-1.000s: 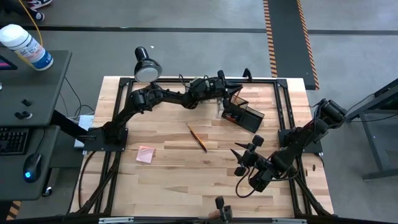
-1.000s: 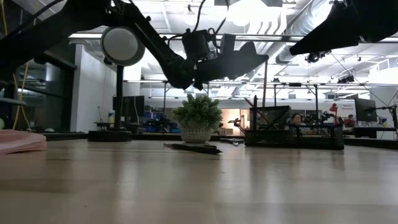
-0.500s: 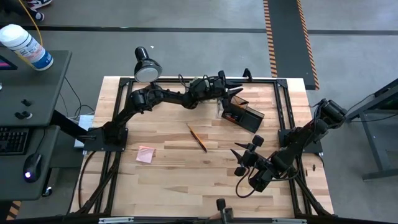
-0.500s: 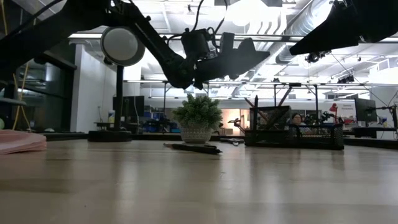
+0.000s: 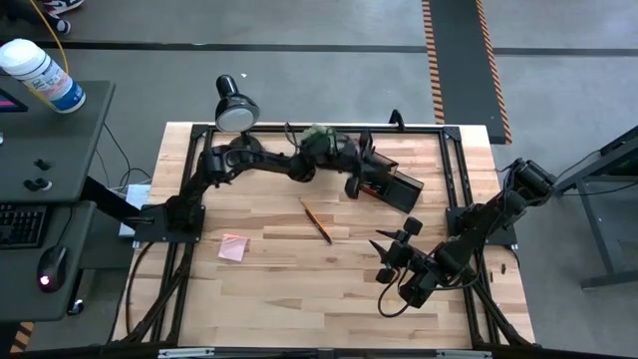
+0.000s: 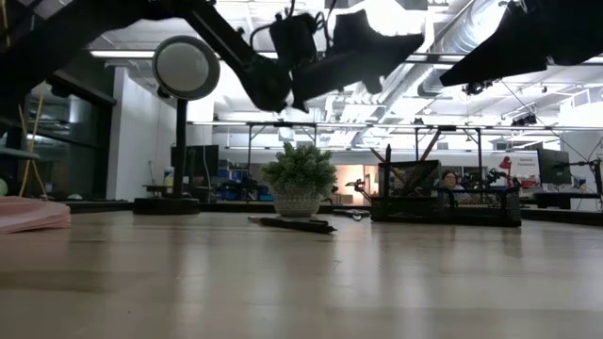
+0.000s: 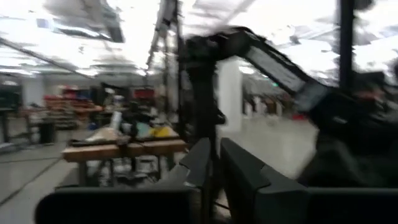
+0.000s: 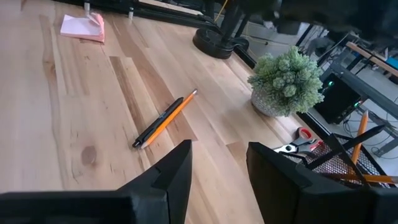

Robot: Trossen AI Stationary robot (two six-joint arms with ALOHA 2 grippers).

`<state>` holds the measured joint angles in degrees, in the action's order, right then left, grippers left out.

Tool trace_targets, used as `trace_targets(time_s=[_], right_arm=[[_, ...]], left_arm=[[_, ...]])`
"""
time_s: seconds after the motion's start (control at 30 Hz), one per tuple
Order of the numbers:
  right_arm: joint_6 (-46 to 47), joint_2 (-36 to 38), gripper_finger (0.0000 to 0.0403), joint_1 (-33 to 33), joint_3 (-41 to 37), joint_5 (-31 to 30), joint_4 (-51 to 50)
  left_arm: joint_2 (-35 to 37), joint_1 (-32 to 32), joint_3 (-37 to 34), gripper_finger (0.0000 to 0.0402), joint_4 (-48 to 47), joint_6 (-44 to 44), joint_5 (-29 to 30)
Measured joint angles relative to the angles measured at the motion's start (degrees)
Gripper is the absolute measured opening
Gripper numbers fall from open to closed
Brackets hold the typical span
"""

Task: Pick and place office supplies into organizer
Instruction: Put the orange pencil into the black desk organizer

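Note:
The black organizer (image 5: 397, 187) stands at the far middle of the table, with pencils upright in it (image 8: 348, 163). My left gripper (image 5: 361, 172) hangs high above its left end, fingers together and tipped upward (image 6: 413, 43), nothing between them (image 7: 214, 163). An orange pencil and a black pen (image 8: 165, 118) lie side by side on the table's middle (image 5: 316, 219). Red-handled scissors (image 8: 302, 137) lie flat between the plant and the organizer. A pink sticky-note pad (image 5: 234, 246) lies near the left. My right gripper (image 5: 385, 259) waits open near the right front (image 8: 217, 167).
A green plant in a pot (image 5: 317, 134) (image 6: 300, 179) stands at the far edge, left of the organizer. A black desk lamp (image 5: 237, 106) stands at the far left corner. Bare wood lies between the pencil and the near edge.
My left gripper has risen above the organizer and tipped its fingers upward, drawing slightly toward the near edge and uncovering the plant. Its fingers have stayed together. The right arm has kept still.

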<state>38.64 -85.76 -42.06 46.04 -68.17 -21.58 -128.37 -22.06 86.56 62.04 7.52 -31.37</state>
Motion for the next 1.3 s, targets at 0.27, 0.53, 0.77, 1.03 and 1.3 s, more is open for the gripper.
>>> trace_targets(time_s=[0.27, 0.53, 0.77, 1.03, 1.3], right_arm=[[0.32, 0.00, 0.0145, -1.11, 0.00, 0.84, 0.00], [0.55, 0.00, 0.0145, -1.72, 0.00, -0.30, 0.07], [0.98, 0.00, 0.0145, -0.23, 0.00, -0.25, 0.84], [-0.09, 0.00, 0.0145, 1.06, -0.02, 0.70, 1.53], [-1.11, 0.00, 0.0145, 1.22, -0.02, 0.97, 2.13]], left_arm=[[11.23, 5.48, -12.99, 0.0005, -20.54, -13.44, 6.21], [24.13, 10.08, -28.61, 0.0007, -32.56, -17.34, 16.94], [33.61, 10.81, -35.91, 0.0007, -48.76, -23.99, 22.44], [36.67, 10.79, -36.10, 0.0008, -69.20, -36.40, 28.83], [36.71, 10.79, -36.10, 0.0008, -74.73, -42.12, 35.95]])
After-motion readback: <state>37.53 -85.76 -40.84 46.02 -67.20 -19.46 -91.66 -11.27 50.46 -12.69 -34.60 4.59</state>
